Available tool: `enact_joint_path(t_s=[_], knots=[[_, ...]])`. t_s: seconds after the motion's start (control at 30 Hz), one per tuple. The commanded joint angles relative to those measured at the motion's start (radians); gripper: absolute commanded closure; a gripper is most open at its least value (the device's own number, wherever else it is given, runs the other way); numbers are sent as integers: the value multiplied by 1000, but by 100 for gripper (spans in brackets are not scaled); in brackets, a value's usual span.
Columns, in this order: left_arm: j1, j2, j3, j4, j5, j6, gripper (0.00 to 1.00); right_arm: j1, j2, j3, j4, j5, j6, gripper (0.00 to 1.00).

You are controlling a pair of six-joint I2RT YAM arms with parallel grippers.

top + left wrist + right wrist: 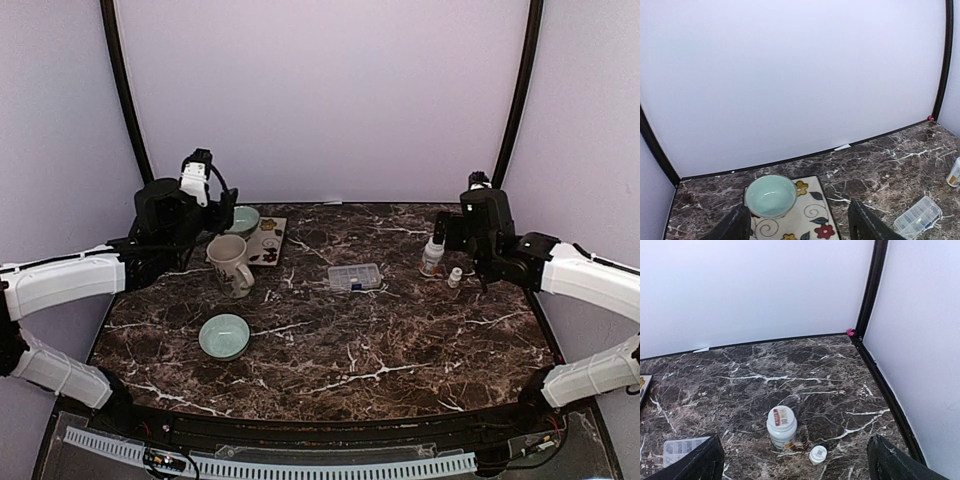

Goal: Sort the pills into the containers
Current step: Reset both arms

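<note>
**While both sets of jaws stand open, the pill organiser lies mid-desk**

Though both arms reach in over the dark marbled desk (400, 350), neither holds anything. The left jaws are partly open. Their two dark fingers (862, 225) sit at the bottom of the left wrist view with only open space between them. Below and beyond them lies a flowered mat (812, 217) at the far left of the desk. A pale green bowl (771, 196) stands on the mat's far end. The right jaws are spread wide, their fingers (700, 460) at the two lower corners of the right wrist view, closed on nothing.

The pill organiser (356, 277), a small clear box of little compartments, lies flat on the desk near its middle, a little toward the right side. It touches nothing. Whether its lid is up or down cannot be told, and no contents can be made out.

To its left a white mug (230, 262) stands at the near edge of the mat. A second green bowl (224, 335) sits nearer the arms' bases, well apart from the organiser.

To the organiser's right, under the right arm (590, 275), stand two upright bottles. The larger white-capped bottle (781, 426) is the farther one. A much smaller bottle (817, 454) stands just beside it on the near right, not touching.
</note>
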Motion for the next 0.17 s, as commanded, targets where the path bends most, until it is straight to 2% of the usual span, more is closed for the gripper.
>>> enact_joint_path(t_s=[0.0,0.13], knots=[[51,-113,-77,92,-59,-32,28,-42,-84,-51,-13,69,35,0],[75,-138,-93,88,-54,-37,21,-68,-114,-70,-16,69,46,0]])
